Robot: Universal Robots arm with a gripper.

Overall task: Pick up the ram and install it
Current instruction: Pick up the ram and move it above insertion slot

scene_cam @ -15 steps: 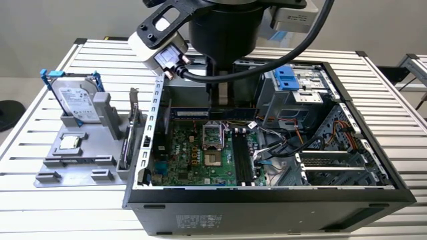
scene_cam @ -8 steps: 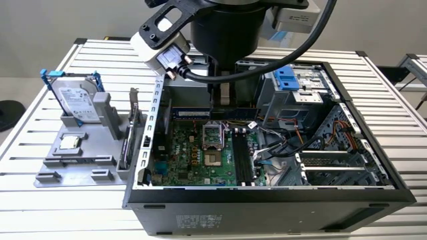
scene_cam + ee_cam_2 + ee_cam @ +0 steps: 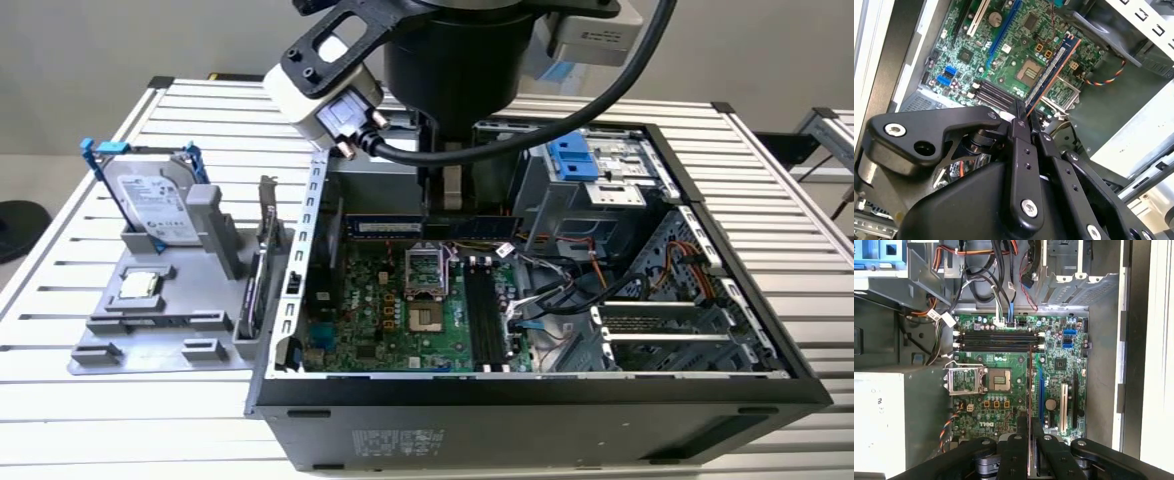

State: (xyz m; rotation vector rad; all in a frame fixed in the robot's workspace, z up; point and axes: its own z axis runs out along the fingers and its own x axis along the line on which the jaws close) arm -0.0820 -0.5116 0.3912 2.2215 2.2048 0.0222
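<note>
My gripper pinching the ram above the motherboard, open computer case on my white slatted table, plain grey wall behind

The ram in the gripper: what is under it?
Under the ram, which the gripper holds, lies the green motherboard; the processor socket and the black memory slots are close by. The ram and the gripper cover the strip of board right below them.

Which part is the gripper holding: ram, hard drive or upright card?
The ram, the thin stick clamped in the gripper over the motherboard; the hard drive and card stand outside the case.
</note>
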